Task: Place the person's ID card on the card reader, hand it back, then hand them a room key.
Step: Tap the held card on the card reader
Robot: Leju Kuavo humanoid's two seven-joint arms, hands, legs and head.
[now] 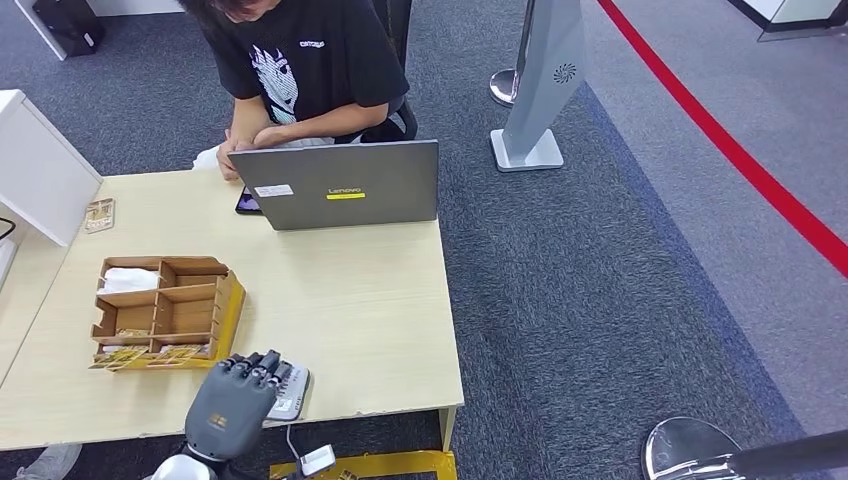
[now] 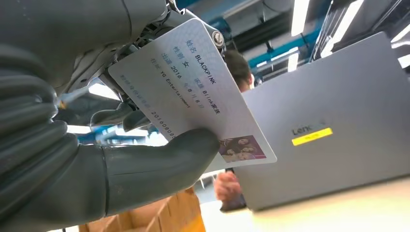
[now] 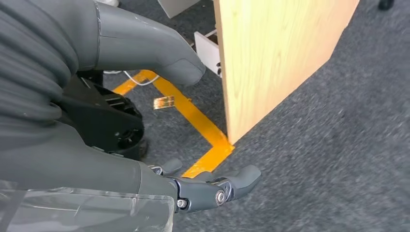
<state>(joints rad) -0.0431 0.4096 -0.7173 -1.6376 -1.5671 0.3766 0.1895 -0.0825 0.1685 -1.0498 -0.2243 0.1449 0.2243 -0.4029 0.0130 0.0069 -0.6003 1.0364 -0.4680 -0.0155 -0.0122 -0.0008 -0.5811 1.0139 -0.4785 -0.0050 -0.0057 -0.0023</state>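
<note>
Grey carpet with a red line runs past a pale wooden table [image 1: 370, 320], and everything below is placed against the card reader [image 1: 290, 390], the small grey device at the table's near edge. Directly over the card reader hangs the left hand [image 1: 232, 400], back upward. From the left wrist view, its thick thumb [image 2: 159, 162] presses the ID card [image 2: 193, 92] against the darker fingers behind it, so the card is pinched flat, printed face toward the camera. Just beyond the card reader, to its left, stands a wooden organizer [image 1: 165, 312] with compartments holding papers and what look like cards; whether those are the room keys cannot be told. At the far side of the table from the card reader, an open grey laptop [image 1: 345, 185] stands with its lid toward the robot, and a person [image 1: 300, 70] sits behind it, forearms behind the table's edge. Well away from the card reader, down beside the table's leg, the right hand [image 3: 212, 188] hangs over the carpet, fingers loosely apart and holding nothing. The step in hand appears to be the first: bringing the ID card onto the card reader. The card does not yet touch the reader's top. The next move likely calls for lowering the card flat onto the card reader, keeping the pinch firm.
</note>
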